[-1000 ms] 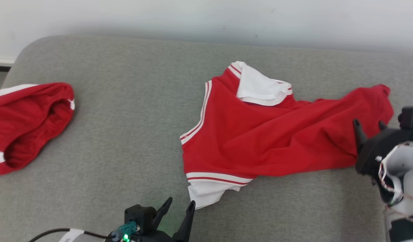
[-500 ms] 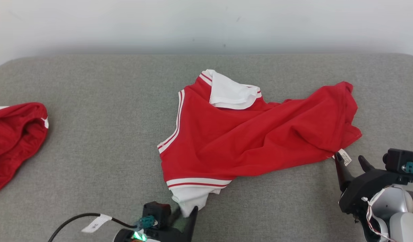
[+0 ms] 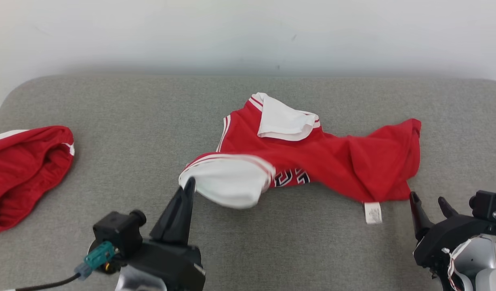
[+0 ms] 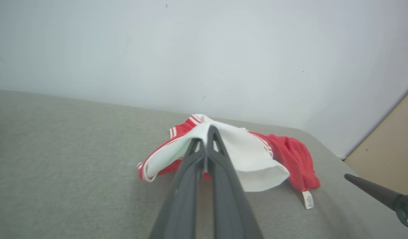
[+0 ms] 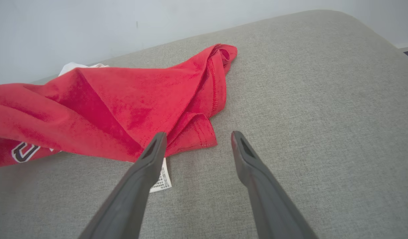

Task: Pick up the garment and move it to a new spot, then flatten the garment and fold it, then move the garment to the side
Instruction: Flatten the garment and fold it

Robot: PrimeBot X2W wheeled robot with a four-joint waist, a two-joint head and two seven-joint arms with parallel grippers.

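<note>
- Far left: a second red garment point(image 3: 26, 169), well apart from your left gripper point(image 3: 189, 184).
- Left gripper is clamped on the garment's point(image 3: 353, 161) white sleeve point(image 3: 228, 182), held raised above the counter point(image 3: 131, 121).
- The garment's body lies mid-counter.
- Your right gripper point(image 3: 426, 198) is spread wide, holding nothing, just beside the hem label point(image 3: 373, 213).

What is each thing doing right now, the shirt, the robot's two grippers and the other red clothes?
Shirt: crumpled, one white sleeve held up.
Left gripper: shut on the shirt's white sleeve.
Right gripper: open, empty, near the shirt's tag.
Other red clothes: bunched up, lying untouched.
</note>
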